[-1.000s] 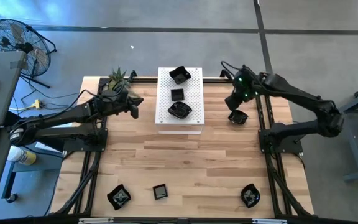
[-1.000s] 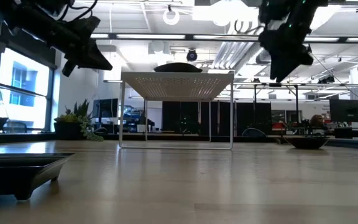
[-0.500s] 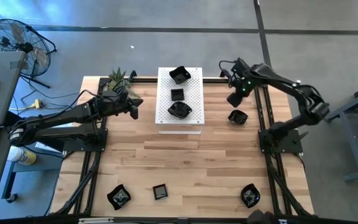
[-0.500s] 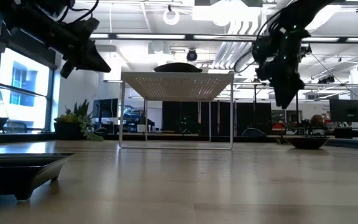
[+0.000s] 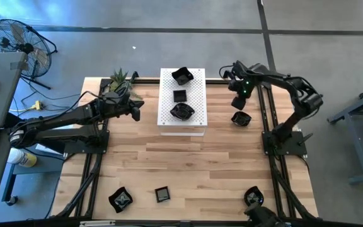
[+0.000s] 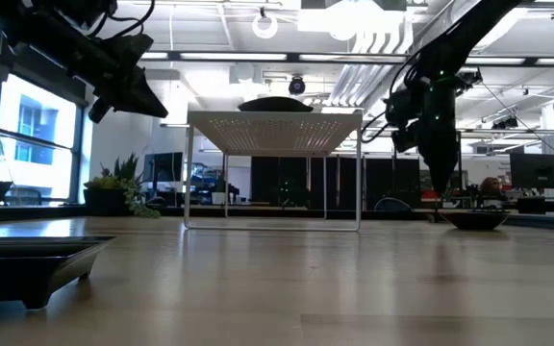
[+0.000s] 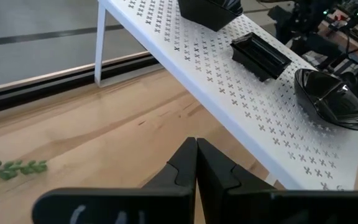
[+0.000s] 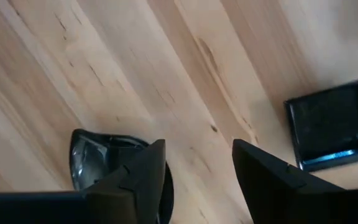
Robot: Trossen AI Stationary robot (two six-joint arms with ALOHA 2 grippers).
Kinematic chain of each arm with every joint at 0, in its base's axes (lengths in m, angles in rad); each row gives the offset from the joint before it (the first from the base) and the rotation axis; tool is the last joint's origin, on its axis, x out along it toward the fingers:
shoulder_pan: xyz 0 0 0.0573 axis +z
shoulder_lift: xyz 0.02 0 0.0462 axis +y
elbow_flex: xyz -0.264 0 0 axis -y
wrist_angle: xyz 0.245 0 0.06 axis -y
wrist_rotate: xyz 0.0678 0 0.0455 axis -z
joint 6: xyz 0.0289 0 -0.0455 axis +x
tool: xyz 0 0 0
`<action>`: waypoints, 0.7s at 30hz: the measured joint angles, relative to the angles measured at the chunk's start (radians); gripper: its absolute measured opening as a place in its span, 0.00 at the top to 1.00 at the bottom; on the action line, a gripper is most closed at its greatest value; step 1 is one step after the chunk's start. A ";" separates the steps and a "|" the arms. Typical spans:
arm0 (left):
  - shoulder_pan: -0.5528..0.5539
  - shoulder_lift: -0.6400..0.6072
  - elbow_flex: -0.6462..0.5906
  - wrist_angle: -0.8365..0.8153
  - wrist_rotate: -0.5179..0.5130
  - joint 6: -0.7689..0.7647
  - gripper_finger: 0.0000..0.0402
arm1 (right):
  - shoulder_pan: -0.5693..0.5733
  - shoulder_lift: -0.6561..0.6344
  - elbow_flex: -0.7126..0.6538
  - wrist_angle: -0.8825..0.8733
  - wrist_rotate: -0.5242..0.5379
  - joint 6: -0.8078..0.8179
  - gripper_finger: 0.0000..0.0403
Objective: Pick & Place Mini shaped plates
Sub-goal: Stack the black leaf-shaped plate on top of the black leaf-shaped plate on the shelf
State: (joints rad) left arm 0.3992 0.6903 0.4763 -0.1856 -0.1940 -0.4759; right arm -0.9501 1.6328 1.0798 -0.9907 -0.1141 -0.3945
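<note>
The right gripper (image 5: 237, 101) hangs over the far right part of the table with its jaws about half open and nothing between them, and just below it, a touch nearer the front edge, sits the small black dish (image 5: 241, 118) on the bare wood. That is the relation to watch: the dish lies almost straight under the fingers, slightly offset toward the arm's own base side, so I judge a short drop with a small shift would bring the jaws over its rim. In the right wrist view the dish (image 8: 101, 152) shows partly hidden behind one finger (image 8: 143, 174), with the open gap beside it rather than around it. The dish looks roughly as wide as it is long, so no clear long axis to line up with. The left gripper (image 5: 135, 111) waits across the white perforated board (image 5: 194, 123), pinched shut and empty, well apart from this dish, so the right arm is plainly the nearer one.
</note>
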 joint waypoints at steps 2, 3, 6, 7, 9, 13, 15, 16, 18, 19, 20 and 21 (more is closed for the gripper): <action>0.000 0.000 0.000 -0.002 0.001 0.000 1.00 | 0.000 0.021 0.000 0.001 -0.007 -0.025 0.56; 0.000 0.000 0.000 -0.004 0.003 0.000 1.00 | 0.000 0.029 0.000 -0.001 -0.018 -0.045 0.56; 0.000 0.000 0.000 -0.005 0.006 -0.001 1.00 | 0.000 0.046 -0.006 -0.009 -0.063 -0.109 0.59; 0.000 0.000 0.000 -0.005 0.006 -0.001 1.00 | 0.000 0.050 -0.013 -0.010 -0.070 -0.127 0.60; 0.000 0.000 0.000 -0.005 0.007 -0.001 1.00 | 0.001 0.050 -0.032 -0.017 -0.071 -0.161 0.61; 0.000 0.000 0.000 -0.005 0.008 -0.001 1.00 | 0.000 0.050 -0.065 -0.026 -0.070 -0.207 0.65; 0.000 0.001 0.000 -0.005 0.008 -0.001 1.00 | 0.001 0.050 -0.084 -0.018 -0.062 -0.229 0.67; 0.000 0.001 0.000 -0.005 0.008 -0.001 1.00 | 0.001 0.050 -0.093 -0.008 -0.051 -0.234 0.67; 0.000 0.001 0.000 -0.005 0.008 -0.001 1.00 | 0.001 0.050 -0.107 0.008 -0.045 -0.242 0.69; 0.000 0.001 0.000 -0.005 0.008 -0.001 1.00 | 0.001 0.050 -0.112 0.016 -0.044 -0.243 0.69; 0.000 0.001 0.000 -0.005 0.008 -0.001 1.00 | 0.001 0.050 -0.115 0.019 -0.047 -0.243 0.70; 0.000 0.001 0.000 -0.005 0.008 0.000 1.00 | 0.001 0.050 -0.116 0.021 -0.051 -0.243 0.71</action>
State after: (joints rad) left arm 0.3992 0.6914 0.4763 -0.1906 -0.1856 -0.4763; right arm -0.9493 1.6833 0.9642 -0.9694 -0.1655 -0.6373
